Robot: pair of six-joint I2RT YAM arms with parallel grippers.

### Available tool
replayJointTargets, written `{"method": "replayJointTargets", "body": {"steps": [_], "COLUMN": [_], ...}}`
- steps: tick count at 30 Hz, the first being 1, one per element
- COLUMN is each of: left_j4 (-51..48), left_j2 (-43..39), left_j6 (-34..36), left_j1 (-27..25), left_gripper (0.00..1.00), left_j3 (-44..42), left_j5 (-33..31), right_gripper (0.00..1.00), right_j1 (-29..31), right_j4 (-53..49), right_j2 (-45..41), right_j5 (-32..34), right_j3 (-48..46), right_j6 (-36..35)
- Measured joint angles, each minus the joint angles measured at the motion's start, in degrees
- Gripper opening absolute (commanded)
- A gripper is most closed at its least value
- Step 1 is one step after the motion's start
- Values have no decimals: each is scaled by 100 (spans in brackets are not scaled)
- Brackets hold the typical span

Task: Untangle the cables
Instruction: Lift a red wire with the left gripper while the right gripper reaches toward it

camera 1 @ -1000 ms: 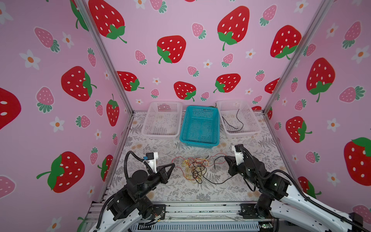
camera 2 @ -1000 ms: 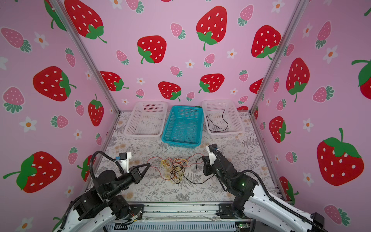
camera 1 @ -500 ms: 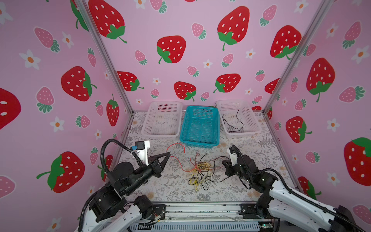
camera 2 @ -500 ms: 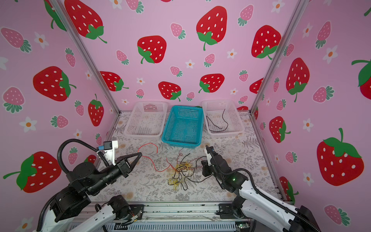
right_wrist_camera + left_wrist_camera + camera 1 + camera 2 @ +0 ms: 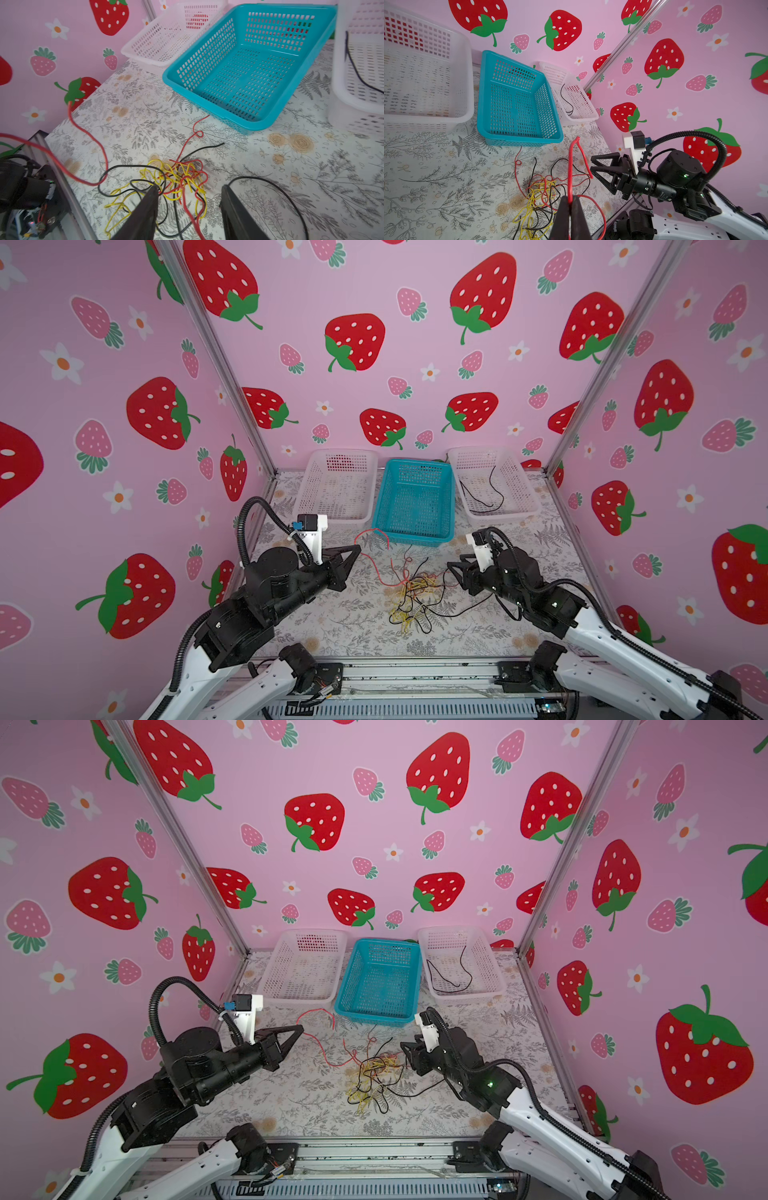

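A: Table [image 5: 324, 626] first. What stands on it?

B: At the back, a blue basket [image 5: 415, 537] between the left white basket [image 5: 332, 516] and the right white basket [image 5: 530, 512], which holds one black cable [image 5: 491, 483].

A: And the grippers?

B: The left gripper [image 5: 570, 199] has its jaws together, pinching the red cable [image 5: 569, 166] above the table. The right gripper [image 5: 189, 187] has its jaws apart, raised beside the cables [image 5: 411, 593], which are tangled mid-table.

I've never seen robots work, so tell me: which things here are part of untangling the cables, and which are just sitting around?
In the job:
- tangle of cables
- red cable, pinched by the shut left gripper
- open right gripper at the tangle

Just sitting:
- left white basket
- blue basket
- right white basket, with a black cable inside
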Motion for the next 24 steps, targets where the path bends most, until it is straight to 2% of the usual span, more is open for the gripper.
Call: {"method": "replayJointTargets", "body": {"steps": [5,9,18,20,21,24], "left_j4": [105,170,341,389,409,435], "left_j2": [323,391,389,385,376,352], "left_j6": [-109,-184,-385,-417,-431,-452], "left_j1": [0,0,0,0,0,0], "left_gripper": [0,0,0,0,0,0], "left_j3": [15,15,15,15,15,13], "left_j5": [175,299,509,575,616,693], "right_gripper": [61,61,58,49,39,19], "right_j1": [717,1189,1279,1279,1279,1279], "right_j4": [487,990,1976,2127,2194,2310], "right_j2": [94,328,1005,1185,1266,1355], "right_j5": [-437,-503,-256,-197,-170,-98], "right_j3": [201,221,166,166,166,166], "right_j6": [-374,-595,-890,-964,-979,-1099]}}
